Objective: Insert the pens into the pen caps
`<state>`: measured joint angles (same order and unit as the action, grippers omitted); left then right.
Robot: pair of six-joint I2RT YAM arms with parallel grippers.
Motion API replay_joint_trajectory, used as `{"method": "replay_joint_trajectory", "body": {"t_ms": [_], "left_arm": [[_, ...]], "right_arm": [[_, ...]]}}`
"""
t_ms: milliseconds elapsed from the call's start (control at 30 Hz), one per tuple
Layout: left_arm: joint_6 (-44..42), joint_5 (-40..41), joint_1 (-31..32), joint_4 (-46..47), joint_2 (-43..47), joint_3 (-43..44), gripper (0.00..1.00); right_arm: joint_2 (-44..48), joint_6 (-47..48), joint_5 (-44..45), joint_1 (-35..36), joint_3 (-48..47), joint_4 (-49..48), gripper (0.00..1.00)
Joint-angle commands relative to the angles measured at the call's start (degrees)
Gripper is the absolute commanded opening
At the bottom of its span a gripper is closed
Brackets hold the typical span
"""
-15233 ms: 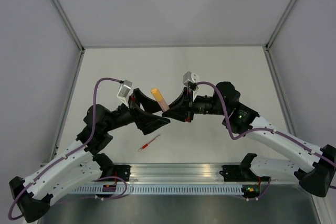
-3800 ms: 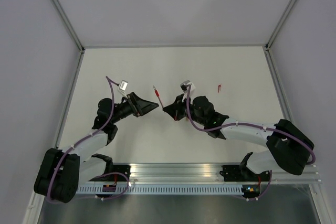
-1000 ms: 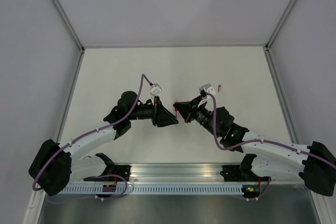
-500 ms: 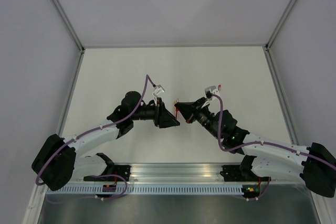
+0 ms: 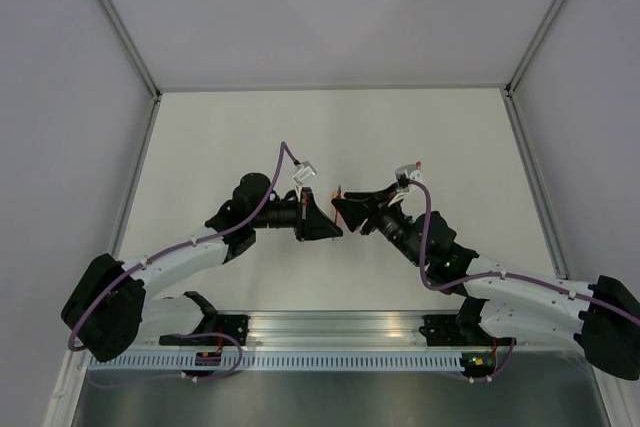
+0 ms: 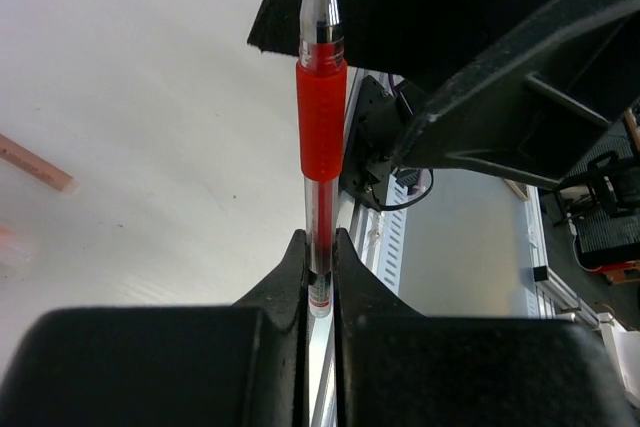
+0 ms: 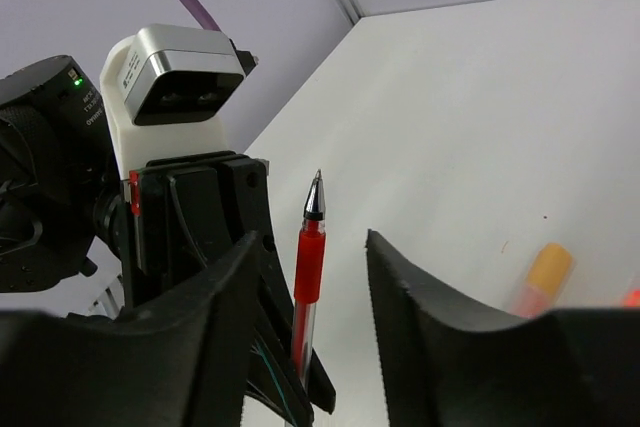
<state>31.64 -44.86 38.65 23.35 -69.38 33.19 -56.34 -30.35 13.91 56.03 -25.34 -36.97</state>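
**Left wrist view.**
- Left end effector: clenched on the lower, clear barrel of a red pen.
- Red pen: stands upright out of the fingers, with the red grip sleeve above them and the clear tip section at the top. It is held off the bench.
- Pale orange stick: lies flat on the bench, well off to the left. Whether it is a pen or a cap cannot be told.

**Right wrist view.**
- Right end effector: released, with its two dark fingers spread.
- Red pen: rises between those fingers, point uppermost, with a gap on either side.
- Left end effector: directly behind, with its grey camera block above it.
- Orange-tipped item: on the bench at the right, blurred.

**Top external view.**
- Both end effectors: meet tip to tip above the middle of the bench, the left coming in from the left and the right from the right.
- Red pen: shows as a thin line at the meeting point.
- Small red piece: lies on the bench just beyond the right wrist's camera.
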Motion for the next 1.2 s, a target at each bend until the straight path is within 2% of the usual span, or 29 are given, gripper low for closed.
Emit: {"method": "replay_joint_trajectory", "body": {"t_ms": [0, 67, 133, 233, 300, 333, 400, 433, 600, 667, 833, 967, 1167], "left_arm": [[-0.4, 2.5, 0.0, 0.0, 1.0, 2.1, 0.02], [-1.3, 6.1, 0.0, -2.2, 2.5, 1.9, 0.02], [-1.8, 9.3, -0.2, -4.1, 3.9, 1.6, 0.02], [-3.1, 19.5, -0.1, -8.5, 7.3, 1.4, 0.02], [-3.1, 25.0, -0.1, -11.8, 10.7, 1.0, 0.02], [-3.0, 29.1, -0.1, -12.3, 12.1, 0.0, 0.02], [-2.8, 32.4, -0.1, -12.8, 16.1, -1.2, 0.02], [-2.7, 34.6, -0.1, -12.7, 17.4, -2.3, 0.02], [-2.7, 36.9, -0.1, -11.2, 23.4, -5.0, 0.02], [-2.7, 37.5, -0.1, -11.4, 23.9, -5.3, 0.02], [-2.4, 36.9, -0.1, -11.3, 23.3, -5.2, 0.02], [-2.1, 36.0, -0.1, -11.2, 23.2, -5.0, 0.02], [-2.1, 35.8, -0.1, -11.2, 23.4, -5.0, 0.02]], "right_arm": [[2.7, 2.5, 1.7, 0.0, -2.8, 3.4, 0.56], [4.8, 2.7, 6.4, -0.1, -4.4, 9.3, 0.61], [6.1, 2.3, 10.0, -0.7, -6.9, 14.8, 0.61], [8.3, 1.5, 19.1, -2.6, -10.6, 27.2, 0.61], [7.9, 1.3, 23.0, -4.8, -12.7, 31.4, 0.60], [5.9, 2.0, 22.6, -8.3, -14.9, 34.5, 0.60], [2.5, 2.2, 21.1, -12.4, -17.5, 37.1, 0.59], [-1.8, 2.7, 19.3, -17.4, -20.2, 40.2, 0.59], [-17.2, 4.5, 6.3, -33.5, -29.2, 45.8, 0.59], [-24.4, 5.7, 2.4, -35.8, -33.7, 48.0, 0.59], [-37.8, 10.9, -0.2, -40.0, -42.1, 53.2, 0.56], [-43.2, 14.5, -4.8, -41.9, -45.5, 54.7, 0.54], [-48.1, 16.4, -1.5, -43.0, -49.0, 57.7, 0.54]]}}
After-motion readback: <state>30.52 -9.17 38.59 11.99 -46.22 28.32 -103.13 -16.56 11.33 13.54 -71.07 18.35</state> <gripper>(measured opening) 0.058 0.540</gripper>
